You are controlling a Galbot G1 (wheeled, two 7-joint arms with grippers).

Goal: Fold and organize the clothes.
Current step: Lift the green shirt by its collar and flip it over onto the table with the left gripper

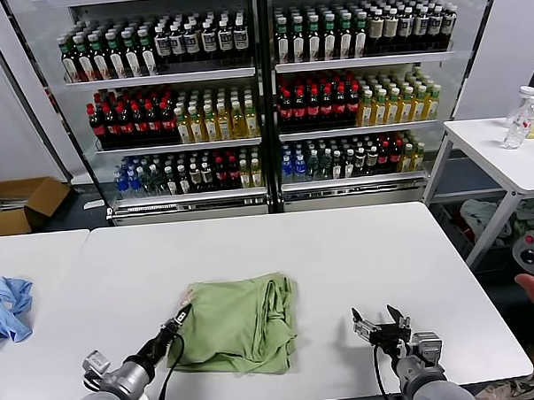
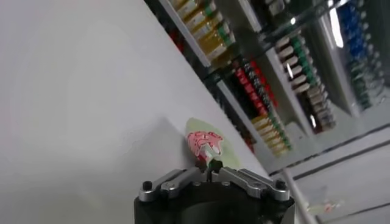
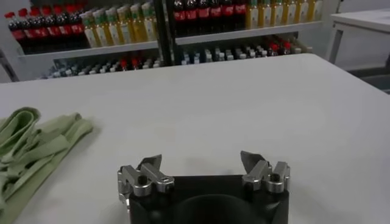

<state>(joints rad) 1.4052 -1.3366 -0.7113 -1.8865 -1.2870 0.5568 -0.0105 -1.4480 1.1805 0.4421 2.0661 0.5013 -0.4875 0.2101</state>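
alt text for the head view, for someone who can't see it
A folded light green shirt lies on a white table, the left gripper shut on its left edge. The right gripper hovers open to its right; a blue cloth lies far left, drink shelves behind.

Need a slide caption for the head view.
Left gripper pinches the folded green polo shirt's edge; right gripper waits open beside it.

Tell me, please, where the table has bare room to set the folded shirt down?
Bare tabletop runs from the green polo shirt to the far edge, and right of it around the open right gripper. It is crowded on the shirt's left edge, pinched by the shut left gripper, with the blue cloth farther left.
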